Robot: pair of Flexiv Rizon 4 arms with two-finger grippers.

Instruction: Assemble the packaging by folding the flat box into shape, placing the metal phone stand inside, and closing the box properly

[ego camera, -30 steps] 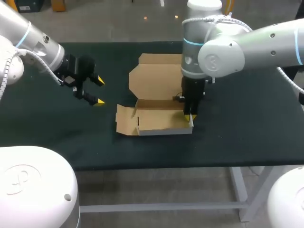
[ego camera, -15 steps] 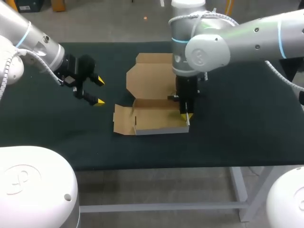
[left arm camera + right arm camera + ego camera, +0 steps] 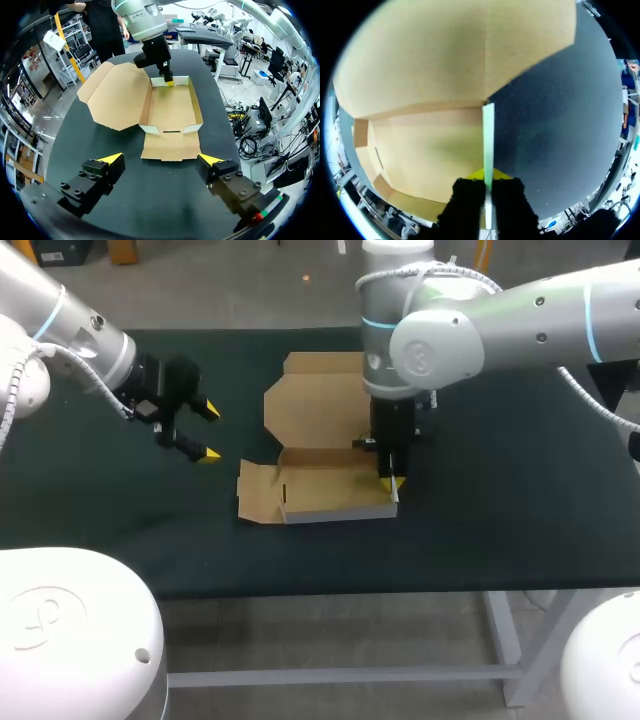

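Observation:
The brown cardboard box [image 3: 330, 492] lies half folded on the dark table, its lid [image 3: 318, 412] flat behind it and a flap [image 3: 258, 496] spread out to the left. My right gripper [image 3: 392, 482] stands upright over the box's right end, shut on the thin right side wall [image 3: 488, 136]; one finger is inside the box, one outside. In the left wrist view the box [image 3: 171, 106] lies ahead of my open left gripper [image 3: 161, 160], with the right gripper [image 3: 169, 80] at its far end. In the head view my left gripper [image 3: 209, 432] hangs well left of the box. No phone stand is in view.
The dark table [image 3: 520, 490] stretches out bare to the right of the box and in front of it. My right arm's bulky wrist [image 3: 405, 350] hangs over the back of the lid.
My right arm has shifted a little to the left, dragging the box with it by the side wall. The left arm has stayed where it was.

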